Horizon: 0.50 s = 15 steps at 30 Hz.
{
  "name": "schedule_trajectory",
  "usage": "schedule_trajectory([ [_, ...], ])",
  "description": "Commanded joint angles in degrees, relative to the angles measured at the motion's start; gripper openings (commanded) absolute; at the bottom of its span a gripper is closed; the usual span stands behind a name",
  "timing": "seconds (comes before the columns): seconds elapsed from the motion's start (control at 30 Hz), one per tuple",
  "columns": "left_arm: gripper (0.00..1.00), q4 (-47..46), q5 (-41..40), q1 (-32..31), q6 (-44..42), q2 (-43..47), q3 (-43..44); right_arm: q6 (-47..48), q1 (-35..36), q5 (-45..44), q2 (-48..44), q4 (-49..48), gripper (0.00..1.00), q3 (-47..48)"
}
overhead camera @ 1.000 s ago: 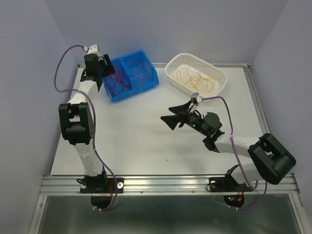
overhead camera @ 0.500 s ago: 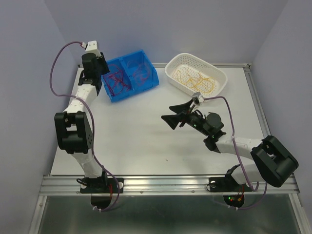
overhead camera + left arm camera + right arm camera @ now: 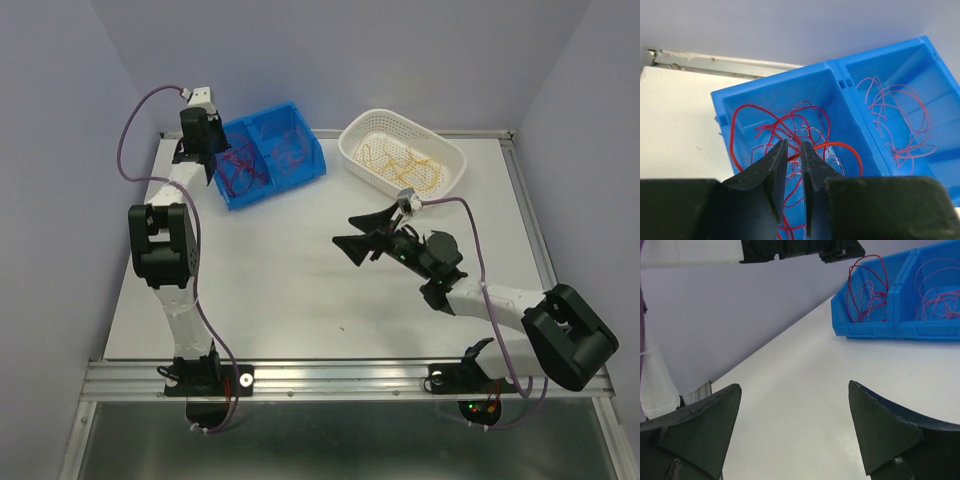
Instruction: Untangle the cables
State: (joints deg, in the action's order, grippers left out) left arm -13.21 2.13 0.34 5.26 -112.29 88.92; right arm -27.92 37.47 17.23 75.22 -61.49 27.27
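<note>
Thin dark red cables [image 3: 800, 125] lie in loose loops in the left compartment of a blue bin [image 3: 775, 80]; more red cables [image 3: 900, 120] fill its right compartment. My left gripper [image 3: 794, 145] hangs over the left compartment, its jaws a narrow gap apart, and a red strand crosses that gap at the tips. From above, the left gripper [image 3: 215, 160] sits at the bin's left end [image 3: 300, 178]. Yellow-orange cables [image 3: 405, 162] lie in a white basket [image 3: 345, 150]. My right gripper [image 3: 341, 231] is wide open and empty over mid-table, facing the bin [image 3: 875, 330].
The bin and the basket stand side by side along the table's far edge, close to the back wall. A metal rail runs along the near edge by both arm bases. Purple-grey arm cables loop beside each arm.
The left gripper's jaws have narrowed from wide to a slim gap over the red cables, and the left arm has shifted slightly. The right arm has barely moved.
</note>
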Motion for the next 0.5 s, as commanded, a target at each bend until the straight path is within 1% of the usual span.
schedule_trajectory([
  [0.0, 0.25, -0.2, 2.2, -0.2, -0.1, -4.2, 6.2, 0.0, -0.2, 0.6, -2.4, -0.9, 0.93, 0.0],
  [0.07, 0.26, 0.1, 2.8, -0.2, -0.8, -6.2, 7.5, 0.0, -0.2, 0.2, -3.0, -0.7, 0.93, -0.5],
  [0.1, 0.26, -0.1, 2.4, -1.7, -0.9, -6.4, 7.5, 0.0, -0.2, 0.0, -3.2, -0.6, 0.93, -0.7],
  [0.13, 0.26, -0.2, 2.2, -1.7, -1.0, -6.5, 7.4, 0.0, -0.2, -0.2, -3.3, -0.3, 0.93, -0.9],
  [0.23, 0.27, -0.7, 2.4, -1.7, -1.5, -4.5, 6.6, 0.4, -0.2, -0.6, -3.8, 0.9, 0.93, -1.1],
  [0.3, 0.29, -0.8, 2.6, -1.7, -2.0, -2.6, 5.7, 0.8, -0.2, -1.8, -4.5, 2.2, 0.93, -0.8],
  [0.37, 0.35, -1.5, 2.4, -1.7, -2.6, 1.3, 4.4, 1.6, -0.2, -3.8, -5.3, 4.7, 0.93, -0.7],
  [0.4, 0.38, -2.0, 2.4, -1.7, -2.8, 2.9, 2.3, 2.0, -0.2, -4.4, -5.6, 5.8, 0.94, -0.7],
  [0.43, 0.47, -2.7, 2.0, -1.7, -3.0, 4.7, 0.7, 2.8, -0.2, -5.1, -6.7, 7.6, 0.96, -0.9],
  [0.47, 0.52, -4.8, 1.4, -1.7, -3.0, 8.3, -1.0, 3.0, -0.2, -6.4, -7.4, 8.4, 0.98, -1.2],
])
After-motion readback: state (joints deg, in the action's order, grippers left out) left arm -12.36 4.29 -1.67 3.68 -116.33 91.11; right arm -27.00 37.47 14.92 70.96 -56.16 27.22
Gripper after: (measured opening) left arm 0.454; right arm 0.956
